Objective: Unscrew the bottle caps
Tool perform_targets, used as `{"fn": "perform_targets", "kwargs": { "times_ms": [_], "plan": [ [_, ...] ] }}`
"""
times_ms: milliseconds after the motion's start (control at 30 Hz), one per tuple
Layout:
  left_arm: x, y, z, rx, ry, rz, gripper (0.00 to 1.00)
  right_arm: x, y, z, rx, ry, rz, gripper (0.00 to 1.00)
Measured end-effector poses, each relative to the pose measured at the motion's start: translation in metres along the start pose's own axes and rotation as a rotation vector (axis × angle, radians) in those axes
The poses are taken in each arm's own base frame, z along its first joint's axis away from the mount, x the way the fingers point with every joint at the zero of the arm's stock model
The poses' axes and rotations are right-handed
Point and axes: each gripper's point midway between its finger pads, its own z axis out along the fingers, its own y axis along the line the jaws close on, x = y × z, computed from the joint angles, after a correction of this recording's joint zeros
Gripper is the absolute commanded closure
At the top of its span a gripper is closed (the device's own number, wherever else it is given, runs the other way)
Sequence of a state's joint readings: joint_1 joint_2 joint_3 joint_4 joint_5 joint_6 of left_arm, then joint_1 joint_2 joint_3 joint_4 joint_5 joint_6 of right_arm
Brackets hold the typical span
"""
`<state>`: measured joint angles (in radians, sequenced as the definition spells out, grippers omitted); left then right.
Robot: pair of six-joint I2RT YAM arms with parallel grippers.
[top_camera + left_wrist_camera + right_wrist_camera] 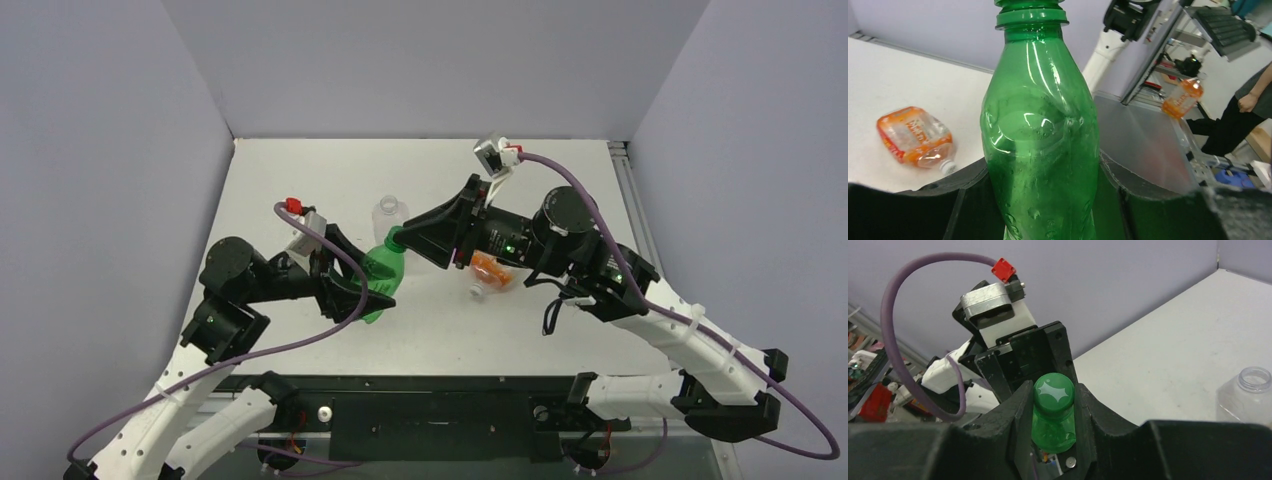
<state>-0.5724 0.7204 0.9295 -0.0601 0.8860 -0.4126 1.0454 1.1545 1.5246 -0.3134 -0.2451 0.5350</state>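
My left gripper is shut on the body of the green bottle, holding it tilted above the table; the bottle fills the left wrist view between the jaws. My right gripper is shut on the green cap at the bottle's top, with a finger touching each side of it. The orange bottle lies on its side under the right arm, its white cap on. The clear bottle stands behind, its mouth open with no cap on it.
The clear bottle stands close behind my right gripper. A small white round thing sits on the black rail at the near edge. Grey walls enclose the white table on three sides.
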Motion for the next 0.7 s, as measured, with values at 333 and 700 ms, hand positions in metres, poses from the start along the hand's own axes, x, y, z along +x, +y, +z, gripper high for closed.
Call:
{"fn": "perform_targets", "kwargs": {
  "times_ms": [333,700],
  "plan": [
    [-0.001,-0.039,-0.002,0.222,0.057,-0.121,1.00,0.005,0.031,-0.015,-0.199,0.049,-0.044,0.92],
    [0.008,-0.022,-0.001,0.129,0.069,-0.079,1.00,-0.032,-0.006,-0.007,0.063,-0.065,-0.077,0.16]
  ]
}}
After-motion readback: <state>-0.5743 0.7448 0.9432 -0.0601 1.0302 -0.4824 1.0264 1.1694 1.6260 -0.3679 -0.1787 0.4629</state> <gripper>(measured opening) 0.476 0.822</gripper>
